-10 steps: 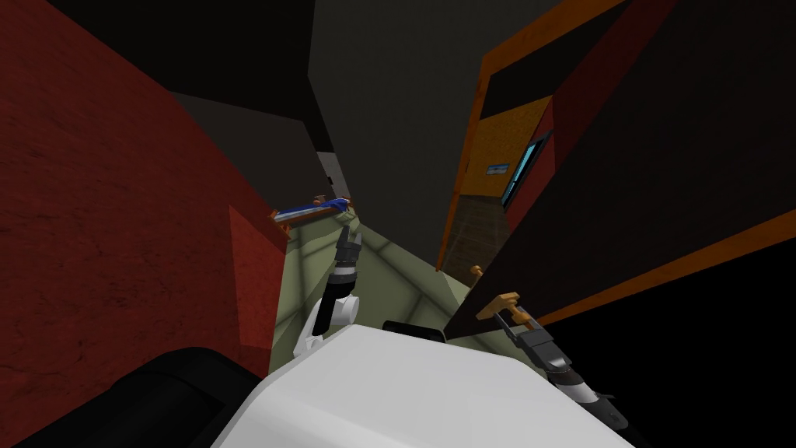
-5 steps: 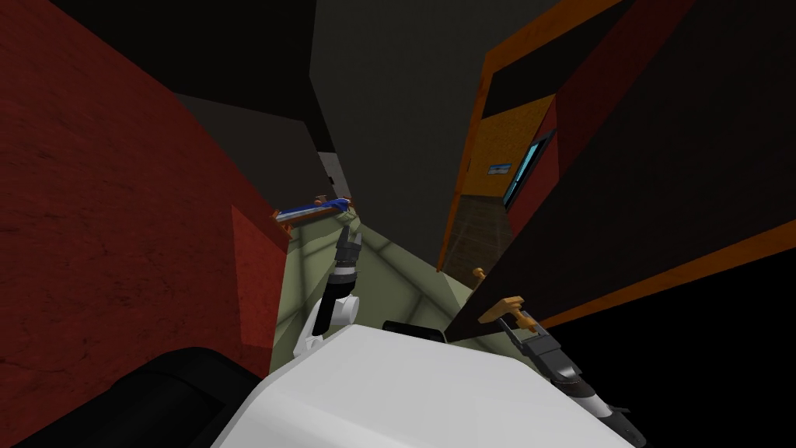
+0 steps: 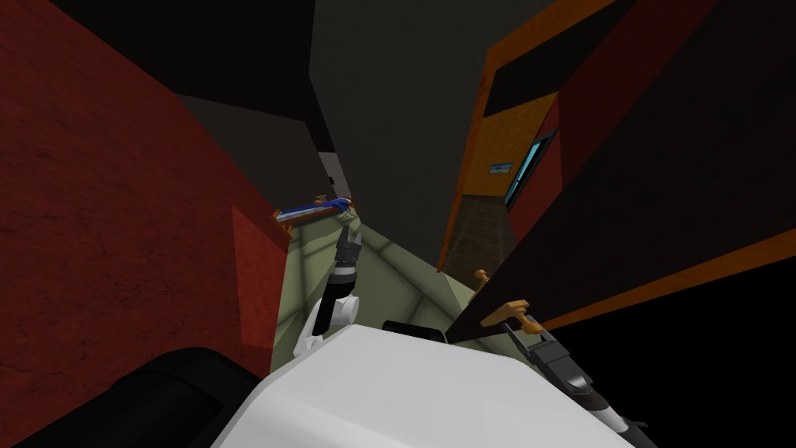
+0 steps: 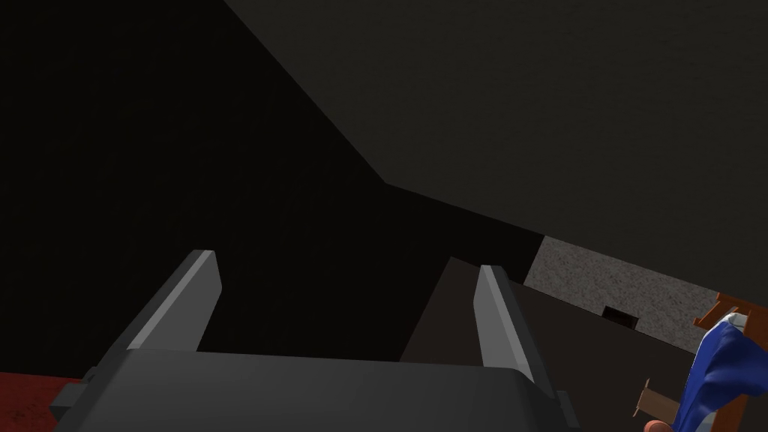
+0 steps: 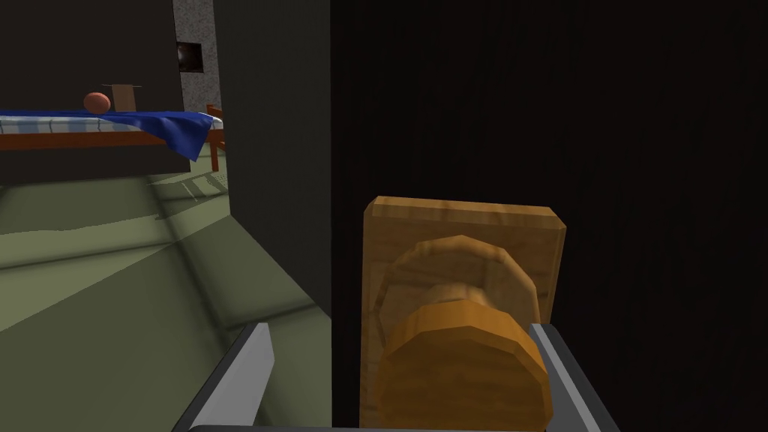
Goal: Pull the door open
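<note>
Right wrist view: right gripper (image 5: 401, 330) was at the door knob (image 5: 461, 371), fingers spread, not pinching. The round wooden knob sat between them on a rectangular wooden backplate (image 5: 457, 225), close to the free edge of the dark door (image 5: 600, 150). The finger (image 5: 559, 375) on the door-face side was touching or just beside the knob's flank; couldn't tell which. The other finger (image 5: 240, 382) stood apart from the knob, past the door's edge, over the green floor (image 5: 112, 285).

Beyond that edge, well apart from the gripper, was a bed (image 5: 75, 140) with a reddish-brown frame. A blue blanket (image 5: 172, 127) hung over its near corner. A reddish ball (image 5: 96, 103) and a small brown box (image 5: 124, 96) showed at the bed's far edge; couldn't tell if they rested on it.

Head view: the door stood ajar, swung out from the orange door frame (image 3: 474, 132), its free edge near me. An orange-walled room showed through the gap. The right arm reached up to the knob from low on my right. A red wall (image 3: 116, 194) ran along my left.

The left arm was stretched forward over the floor. The left gripper (image 3: 351, 232) pointed toward the bed, well apart from the door. Left wrist view showed its fingers spread, nothing between them.
</note>
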You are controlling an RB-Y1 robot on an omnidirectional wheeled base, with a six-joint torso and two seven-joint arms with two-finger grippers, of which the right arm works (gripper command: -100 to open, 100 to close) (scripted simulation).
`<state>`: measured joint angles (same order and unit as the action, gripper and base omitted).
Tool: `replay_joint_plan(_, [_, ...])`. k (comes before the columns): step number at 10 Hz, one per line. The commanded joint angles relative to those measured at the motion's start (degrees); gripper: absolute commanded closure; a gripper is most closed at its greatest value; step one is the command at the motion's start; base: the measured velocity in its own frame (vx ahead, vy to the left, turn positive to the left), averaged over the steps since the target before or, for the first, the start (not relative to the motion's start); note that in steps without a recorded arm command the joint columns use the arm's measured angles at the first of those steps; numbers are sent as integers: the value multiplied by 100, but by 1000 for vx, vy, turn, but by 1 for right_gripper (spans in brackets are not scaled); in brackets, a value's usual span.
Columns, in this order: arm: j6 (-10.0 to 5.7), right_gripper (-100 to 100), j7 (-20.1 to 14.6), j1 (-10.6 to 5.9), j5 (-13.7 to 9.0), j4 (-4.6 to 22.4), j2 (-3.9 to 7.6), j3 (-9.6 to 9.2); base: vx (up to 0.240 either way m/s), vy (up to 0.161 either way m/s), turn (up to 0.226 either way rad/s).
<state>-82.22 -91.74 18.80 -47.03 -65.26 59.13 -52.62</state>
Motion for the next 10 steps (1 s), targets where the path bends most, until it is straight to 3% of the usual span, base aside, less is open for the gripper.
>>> replay_joint_plan(1, [-71,100,-78,55,112,77,-128,-195,8,6,32])
replay_joint_plan(10, [-414,100,-244,156,148,290,-53,-390,4,-3,10])
